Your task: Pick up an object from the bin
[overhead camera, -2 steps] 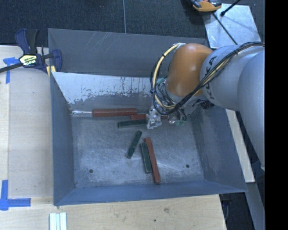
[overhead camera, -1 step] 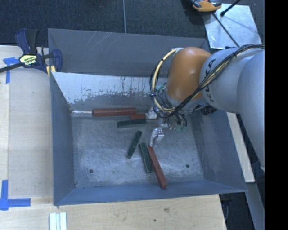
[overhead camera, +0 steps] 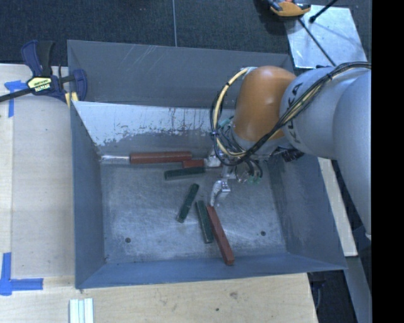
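Reaching in from the right, your arm (overhead camera: 328, 120) is hanging over the grey bin (overhead camera: 88, 208), with its orange cover (overhead camera: 265, 101) sitting above the back-right of the floor. You are looking at the approach step: nothing is lifted, and every stick is lying flat. A long red stick (overhead camera: 161, 158) is resting along the back wall, with a short red piece (overhead camera: 194, 164) and a green stick (overhead camera: 183, 172) just beside its right end. Nearer the front, a red-brown stick (overhead camera: 219, 234) and a dark green stick (overhead camera: 203, 222) are lying side by side and touching, and another green one (overhead camera: 187, 202) is lying just to their left. The jaws are pointing down just above the upper ends of that touching pair, the likeliest pick; whether they are released or clenched, you cannot tell. Your next move is probably calling for a short descent that straddles one stick and not both. A pale surface (overhead camera: 38, 189) is flanking the bin's left, and a dark floor (overhead camera: 126, 19) is showing behind.
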`<state>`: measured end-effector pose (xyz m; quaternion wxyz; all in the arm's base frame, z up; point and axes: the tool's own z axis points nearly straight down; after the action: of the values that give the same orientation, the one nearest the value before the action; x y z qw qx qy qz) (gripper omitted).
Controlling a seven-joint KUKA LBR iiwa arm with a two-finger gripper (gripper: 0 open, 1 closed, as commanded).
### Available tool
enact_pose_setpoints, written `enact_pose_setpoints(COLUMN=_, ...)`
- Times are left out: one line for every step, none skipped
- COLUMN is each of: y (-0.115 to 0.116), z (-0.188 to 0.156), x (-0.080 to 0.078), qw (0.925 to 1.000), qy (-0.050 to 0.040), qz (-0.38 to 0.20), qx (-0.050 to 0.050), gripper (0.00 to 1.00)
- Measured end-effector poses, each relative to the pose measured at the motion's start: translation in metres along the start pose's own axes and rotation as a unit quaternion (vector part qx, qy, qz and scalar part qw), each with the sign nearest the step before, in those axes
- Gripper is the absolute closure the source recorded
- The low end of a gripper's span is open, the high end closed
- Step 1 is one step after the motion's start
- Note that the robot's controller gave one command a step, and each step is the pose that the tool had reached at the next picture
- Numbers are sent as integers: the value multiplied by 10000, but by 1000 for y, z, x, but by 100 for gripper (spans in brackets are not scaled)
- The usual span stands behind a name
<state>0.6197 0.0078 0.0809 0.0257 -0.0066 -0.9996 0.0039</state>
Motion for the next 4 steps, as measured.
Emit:
enact_pose_setpoints(y=10, z=0, x=2, qw=9971, qy=-99, qz=-757, qx=61, gripper=0)
enact_pose_setpoints(y=40, z=0, x=4, qw=9728, qy=-277, qz=-2301, qx=59, gripper=0)
enact_pose_setpoints(y=47, z=1, x=5, qw=9640, qy=-300, qz=-2642, qx=62, gripper=0)
enact_pose_setpoints(y=47, z=-25, x=10, qw=9661, qy=-264, qz=-2569, qx=18, gripper=0)
